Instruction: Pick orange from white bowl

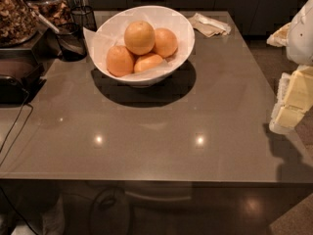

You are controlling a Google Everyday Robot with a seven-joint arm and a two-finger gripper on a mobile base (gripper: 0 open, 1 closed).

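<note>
The white bowl (102,38) stands at the back middle of the grey table. It holds the orange (139,37), the largest and palest fruit, which lies on top of three smaller, deeper-orange fruits (120,60). My gripper (292,101), white and pale yellow, hangs at the right edge of the camera view, beside the table's right edge. It is far to the right of the bowl and touches nothing.
A small dark glass cup (71,40) stands just left of the bowl. Snack jars (17,13) and a black appliance (14,80) with cables line the left side. Folded napkins (210,24) lie at the back right.
</note>
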